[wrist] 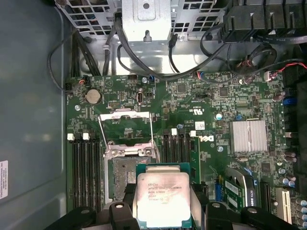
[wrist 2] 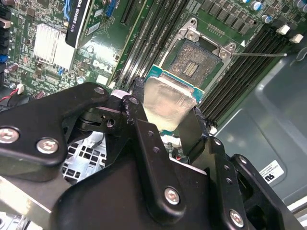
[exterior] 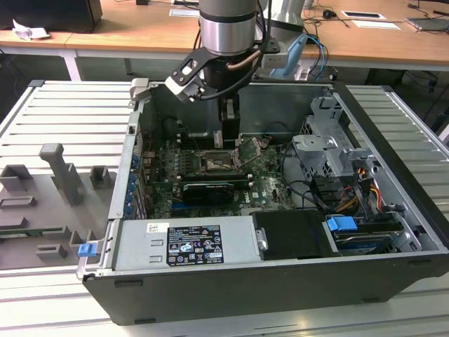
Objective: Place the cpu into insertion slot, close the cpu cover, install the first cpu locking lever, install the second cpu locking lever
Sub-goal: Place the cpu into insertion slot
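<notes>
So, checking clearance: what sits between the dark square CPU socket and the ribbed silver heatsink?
In the first wrist view, long black memory slots lie between the dark square socket and the ribbed silver heatsink.

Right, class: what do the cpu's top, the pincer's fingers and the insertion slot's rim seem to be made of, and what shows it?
The cpu: pale grey metal top, satin, soft sheen. The pincer fingers: matte black, likely coated metal or plastic; screwed together. The insertion slot rim: bare silver metal, glinting.
</notes>
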